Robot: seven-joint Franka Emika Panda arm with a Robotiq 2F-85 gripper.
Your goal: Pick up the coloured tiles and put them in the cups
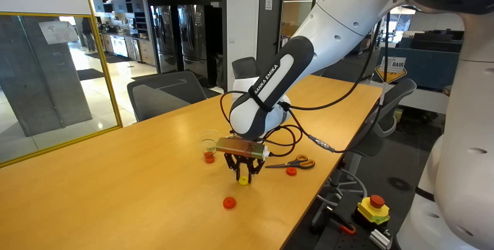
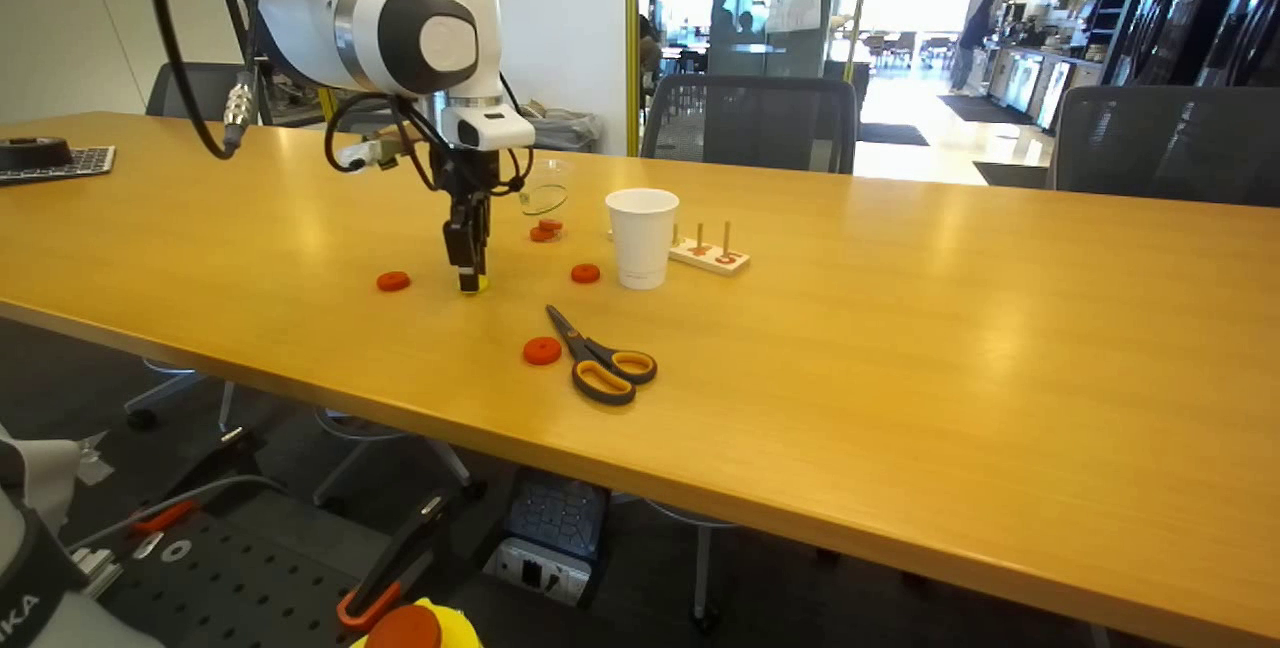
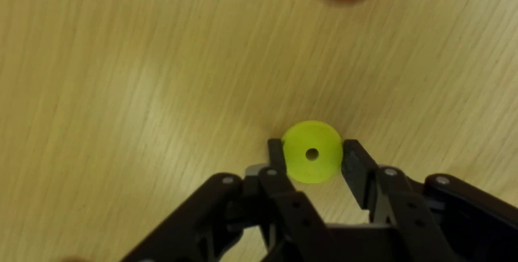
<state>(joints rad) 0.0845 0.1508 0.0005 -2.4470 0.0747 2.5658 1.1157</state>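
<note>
The gripper (image 3: 313, 149), foremost in the wrist view, clasps the yellow tile (image 3: 311, 167) — likely light, rigid and a touch slick — by opposite edges down at the table (image 3: 162, 72), and a pinch squarely across its rim should serve best.

1. Red tiles (image 2: 585, 273): five showing
2. Yellow tile (image 3: 311, 169): one
3. White cup (image 2: 642, 240): one
4. Clear cup (image 1: 209, 142): one
5. Scissors (image 2: 592, 350): one pair
6. Pegged board (image 2: 712, 256): one, three pegs (image 2: 727, 235) visible
7. Red button (image 1: 377, 201): one
</note>
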